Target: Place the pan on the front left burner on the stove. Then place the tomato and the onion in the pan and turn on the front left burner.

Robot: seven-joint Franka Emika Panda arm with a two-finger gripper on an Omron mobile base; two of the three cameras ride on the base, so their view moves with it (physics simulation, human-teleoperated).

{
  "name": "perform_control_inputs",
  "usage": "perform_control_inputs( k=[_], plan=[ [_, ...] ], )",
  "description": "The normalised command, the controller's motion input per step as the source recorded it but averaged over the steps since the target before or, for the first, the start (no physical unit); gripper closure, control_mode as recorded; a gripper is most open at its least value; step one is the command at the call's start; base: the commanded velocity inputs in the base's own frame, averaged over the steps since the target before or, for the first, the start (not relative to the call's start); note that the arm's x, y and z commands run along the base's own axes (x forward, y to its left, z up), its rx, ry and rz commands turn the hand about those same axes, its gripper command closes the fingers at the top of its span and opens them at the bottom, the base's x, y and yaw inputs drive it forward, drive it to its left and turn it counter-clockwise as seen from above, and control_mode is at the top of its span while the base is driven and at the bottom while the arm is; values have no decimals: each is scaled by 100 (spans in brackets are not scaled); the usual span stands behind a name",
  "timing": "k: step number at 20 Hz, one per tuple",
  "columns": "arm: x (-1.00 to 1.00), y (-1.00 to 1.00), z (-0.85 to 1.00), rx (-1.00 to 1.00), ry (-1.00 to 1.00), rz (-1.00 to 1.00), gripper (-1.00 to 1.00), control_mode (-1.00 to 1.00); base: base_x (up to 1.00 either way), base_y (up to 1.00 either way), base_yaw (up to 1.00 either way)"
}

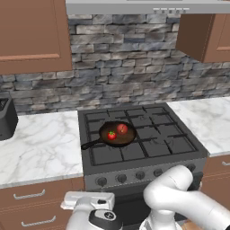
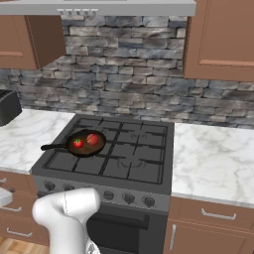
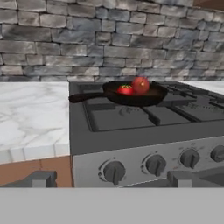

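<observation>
The dark pan (image 1: 117, 134) (image 2: 85, 143) (image 3: 135, 94) rests on the left grates of the stove (image 1: 148, 143), roughly where the front left burner (image 1: 106, 153) (image 3: 127, 114) meets the rear section. Its handle points left. Inside it lie the small red tomato (image 1: 111, 135) (image 2: 78, 143) (image 3: 125, 89) with a green cap and the bigger onion (image 1: 122, 129) (image 2: 92, 139) (image 3: 141, 84). My gripper (image 3: 111, 179) is open and holds nothing. It hangs low in front of the stove, facing the leftmost knob (image 3: 113, 171). My hand (image 1: 88, 201) shows below the knob row.
Marble counters (image 1: 40, 143) (image 2: 213, 158) flank the stove. A dark appliance (image 1: 6, 117) (image 2: 7, 106) stands on the left counter. More knobs (image 3: 155, 165) (image 3: 189, 158) run rightward along the stove front. Drawers (image 1: 29, 195) sit under the counter, and a stone wall stands behind.
</observation>
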Motion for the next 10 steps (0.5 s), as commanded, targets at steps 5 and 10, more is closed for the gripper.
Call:
perform_control_inputs(
  k=[5,10],
  plan=[
    [24,0,-25,-5,0,-6,-100,-100,0,0,0],
    [19,0,-24,-4,0,-4,-100,-100,0,0,0]
  ],
)
